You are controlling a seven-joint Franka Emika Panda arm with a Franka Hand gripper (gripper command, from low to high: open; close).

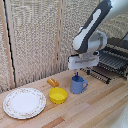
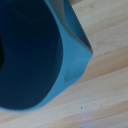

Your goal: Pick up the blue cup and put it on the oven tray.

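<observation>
The blue cup (image 1: 77, 85) stands upright on the wooden table, its handle toward the exterior view's right. My gripper (image 1: 78, 73) hangs straight above it, with the fingertips at the cup's rim. In the wrist view the blue cup (image 2: 35, 55) fills much of the picture's left side, seen from above into its dark inside; my fingers do not show clearly there. The oven tray (image 1: 112, 61), a silvery rack of thin bars, sticks out of the dark toaster oven at the exterior view's right, behind the cup.
A small yellow bowl (image 1: 58, 95) sits just beside the cup on the exterior view's left. An orange object (image 1: 52, 82) lies behind the bowl. A round patterned white plate (image 1: 24, 102) lies further left. A woven screen (image 1: 35, 35) backs the table.
</observation>
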